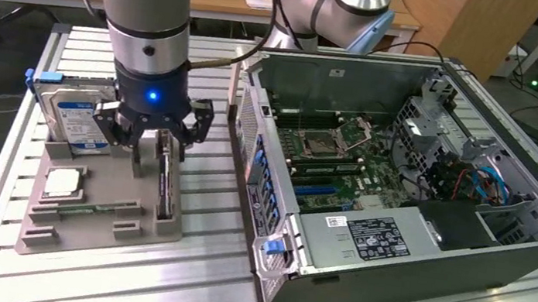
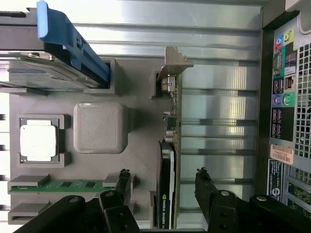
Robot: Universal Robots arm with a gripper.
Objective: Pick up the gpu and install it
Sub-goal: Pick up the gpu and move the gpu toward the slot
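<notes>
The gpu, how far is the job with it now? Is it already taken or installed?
Done: the hand is down over the gpu, which stands on edge in the grey holder. In hand: nothing is gripped; the open fingers stand on either side of the card, apart from it. Left: the gpu is not lifted yet, nor set in the open computer case.

gpu [image 2: 166,191]: glossy black face | tray [image 2: 141,150]: matt grey plastic | table [image 2: 218,104]: ribbed bare metal
</notes>
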